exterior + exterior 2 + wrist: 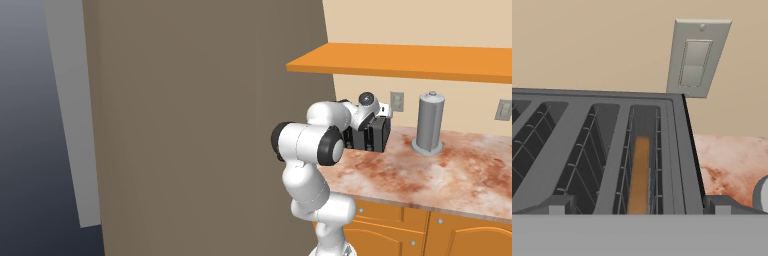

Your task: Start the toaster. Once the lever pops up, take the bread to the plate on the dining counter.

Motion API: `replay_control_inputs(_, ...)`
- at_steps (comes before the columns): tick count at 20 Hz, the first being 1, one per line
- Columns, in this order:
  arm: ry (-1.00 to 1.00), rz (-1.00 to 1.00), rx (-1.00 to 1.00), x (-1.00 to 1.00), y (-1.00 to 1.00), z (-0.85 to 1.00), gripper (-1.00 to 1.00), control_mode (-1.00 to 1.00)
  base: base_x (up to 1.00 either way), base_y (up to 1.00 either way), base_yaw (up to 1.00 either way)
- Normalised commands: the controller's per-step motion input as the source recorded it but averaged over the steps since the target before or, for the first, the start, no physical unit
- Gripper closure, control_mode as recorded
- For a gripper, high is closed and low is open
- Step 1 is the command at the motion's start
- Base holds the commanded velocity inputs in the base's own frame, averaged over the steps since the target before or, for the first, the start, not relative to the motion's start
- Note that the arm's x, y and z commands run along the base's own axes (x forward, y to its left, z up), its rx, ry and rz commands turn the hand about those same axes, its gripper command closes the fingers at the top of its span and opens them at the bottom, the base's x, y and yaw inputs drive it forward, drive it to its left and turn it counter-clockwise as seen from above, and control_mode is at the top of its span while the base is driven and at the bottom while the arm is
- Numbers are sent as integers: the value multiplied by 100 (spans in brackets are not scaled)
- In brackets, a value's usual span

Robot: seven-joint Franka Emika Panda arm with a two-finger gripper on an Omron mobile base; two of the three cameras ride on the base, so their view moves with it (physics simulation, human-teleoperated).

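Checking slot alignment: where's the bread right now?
In the hand view the bread stands on edge in the toaster's slot nearest the wall switch plate, the other slots beside it.

Tan-brown bread (640, 175) sits in the dark grey toaster (602, 150); the counter (446, 175) is pinkish-brown marbled, under an orange shelf (406, 60).

1. The toaster (373, 134) is a dark grey-black box standing at centre left of the right base view, on the marbled counter against the wall.
2. The bread (640, 175), a thin tan-brown slice seen edge-on, stands upright in the rightmost slot, at lower centre of the hand view, sunk below the slot's rim.
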Motion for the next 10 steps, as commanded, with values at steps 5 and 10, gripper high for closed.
replay_control_inputs(5,0,0,0,0,0,0,-100,-100,0,0,0)
replay_control_inputs(10,0,0,0,0,0,0,-100,-100,0,0,0)
